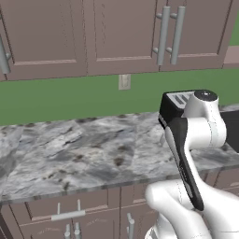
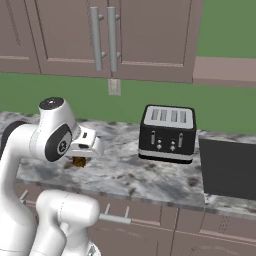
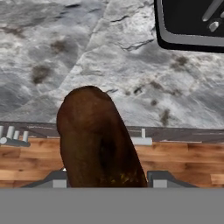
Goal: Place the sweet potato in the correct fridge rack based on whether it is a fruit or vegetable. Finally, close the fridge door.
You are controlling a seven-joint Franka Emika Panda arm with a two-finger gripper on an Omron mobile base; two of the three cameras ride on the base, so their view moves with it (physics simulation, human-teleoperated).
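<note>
The gripper [image 3: 107, 177] was clamped on the sweet potato [image 3: 97, 140]; in the hand view the dark reddish-brown tuber rose between the two finger tips [image 3: 57, 178], one at each side of its lower end, w/ its rounded top pointing up the frame. It hung in the air above the front edge of the marble counter [image 3: 87, 52], not resting on anything. Below it in that view ran the counter's edge, drawer fronts w/ a pale handle [image 3: 142, 140], and a wood floor [image 3: 188, 159]. A black toaster's [image 3: 192, 22] base sat at the upper right corner of the hand view.

In the right base view the hand [image 2: 86, 145] sat low beside the arm's [image 2: 50, 137] elbow joint, over the counter [image 2: 150, 175], and a small brown-orange bit under it was prob. the sweet potato [image 2: 78, 161], though mostly hidden by the hand. The toaster [image 2: 167, 132] stood well apart to the right, by a dark cooktop [image 2: 227, 170]. Brown wall cabinets [image 2: 100, 35] w/ long grey handles hung above a green wall [image 2: 165, 97] w/ an outlet [image 2: 114, 86].

In the left base view the arm [image 1: 191, 140] rose at lower right, covering most of the toaster [image 1: 175, 105]; the counter [image 1: 70, 149] spread to the left, w/ the drawers [image 1: 65, 214] under it.
</note>
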